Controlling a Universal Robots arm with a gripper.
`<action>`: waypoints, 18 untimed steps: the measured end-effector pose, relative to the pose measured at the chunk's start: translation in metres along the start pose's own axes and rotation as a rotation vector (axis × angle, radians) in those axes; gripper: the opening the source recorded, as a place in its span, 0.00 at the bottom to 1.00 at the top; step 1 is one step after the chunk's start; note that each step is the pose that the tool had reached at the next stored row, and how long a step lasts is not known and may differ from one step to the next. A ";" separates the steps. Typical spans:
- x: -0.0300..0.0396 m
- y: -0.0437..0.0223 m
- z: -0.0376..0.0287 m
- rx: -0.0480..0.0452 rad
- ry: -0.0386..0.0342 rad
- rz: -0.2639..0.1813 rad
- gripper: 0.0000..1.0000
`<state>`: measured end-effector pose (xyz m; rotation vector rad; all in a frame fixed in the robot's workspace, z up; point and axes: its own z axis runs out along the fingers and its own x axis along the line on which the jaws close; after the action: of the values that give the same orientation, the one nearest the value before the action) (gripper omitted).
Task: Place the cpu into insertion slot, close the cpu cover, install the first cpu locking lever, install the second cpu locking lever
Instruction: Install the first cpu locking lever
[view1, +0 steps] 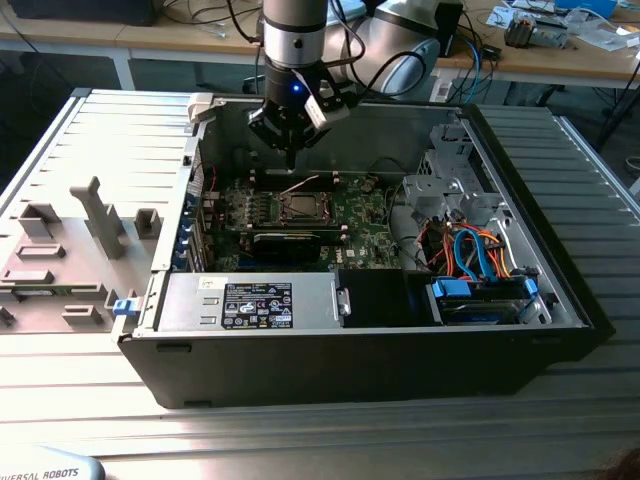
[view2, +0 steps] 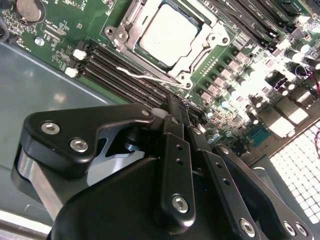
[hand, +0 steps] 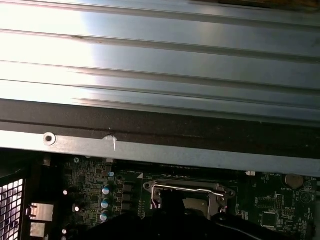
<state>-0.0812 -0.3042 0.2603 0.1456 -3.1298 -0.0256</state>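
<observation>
Fixture tray: a grey moulded tray (view1: 70, 250) lies on the desk (view1: 300, 440) at the exterior view's left, beside the open computer case (view1: 560, 290); I see no chip on it.
Power supply: a silver box with a label (view1: 250, 300) fills the near part of the case, in front of the green motherboard (view1: 365, 230).
Gripper: in the exterior view the gripper (view1: 290, 152) hangs over the board's far edge, just above and behind the insertion slot (view1: 300, 207). In the second wrist view the gripper (view2: 183, 114) shows its jaws drawn together with nothing between them.
Cpu: the cpu (view2: 169, 35) sits flat in the insertion slot, silver top up, so I judge the first step done.
Cpu cover: the cpu cover (view2: 196, 56) appears to lie down around the chip, its frame showing on all sides of the metal top; this step looks done too.
Locking levers: one thin wire lever (view2: 145, 76) stands clear of the frame on the side nearest the memory slots (view2: 125, 75), seemingly unlatched. In the first wrist view a metal bar (hand: 187, 187) runs along the socket's edge; I cannot tell whether it is hooked. The lever steps look unfinished.
Drive bay: cables and blue-tabbed drives (view1: 480, 285) sit at the exterior view's right, untouched by the work.
</observation>
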 end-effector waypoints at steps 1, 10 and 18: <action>-0.0006 -0.0001 0.0000 0.0000 0.0000 0.000 0.11; -0.0066 -0.0006 0.0000 0.0008 0.0001 0.000 0.11; -0.0113 -0.0010 -0.0001 0.0018 0.0001 0.000 0.11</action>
<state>-0.0698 -0.3042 0.2603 0.1456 -3.1297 -0.0228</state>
